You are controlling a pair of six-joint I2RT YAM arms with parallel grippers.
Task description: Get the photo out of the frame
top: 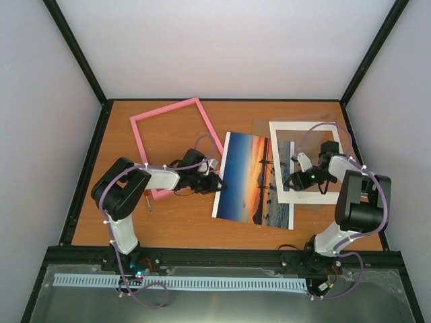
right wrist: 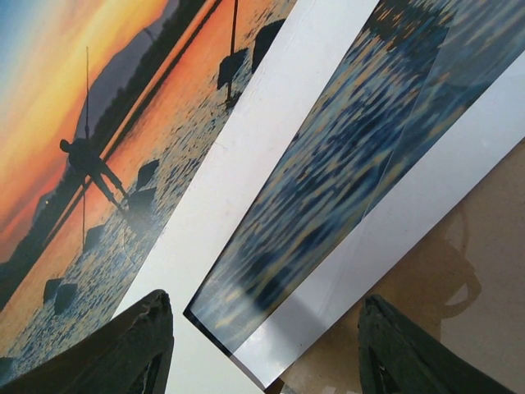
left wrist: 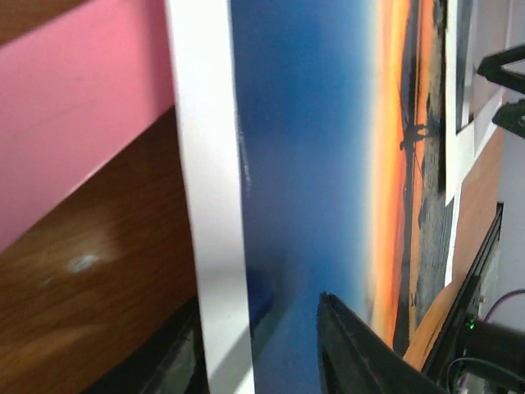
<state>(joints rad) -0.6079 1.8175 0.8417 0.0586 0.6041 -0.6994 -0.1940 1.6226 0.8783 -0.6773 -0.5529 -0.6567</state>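
The photo [top: 246, 178], a sunset print with a white margin, lies flat mid-table, out of the frame. The pink frame [top: 140, 148] lies empty at the back left, its near corner beside my left wrist. My left gripper [top: 217, 183] is at the photo's left edge. In the left wrist view the jaws [left wrist: 258, 304] stand open astride the white margin of the photo [left wrist: 312, 164], with the pink frame [left wrist: 74, 107] to the left. My right gripper [top: 293, 178] hangs open over the photo's right end. Its jaws [right wrist: 264, 297] hold nothing above the photo [right wrist: 107, 107].
A white mat board [top: 306, 195] with a window lies at the right, overlapping the photo's right end, on a clear sheet [top: 259, 128]. A small screwdriver [top: 149, 200] lies near the frame's front corner. Black rails border the wooden table [top: 202, 225].
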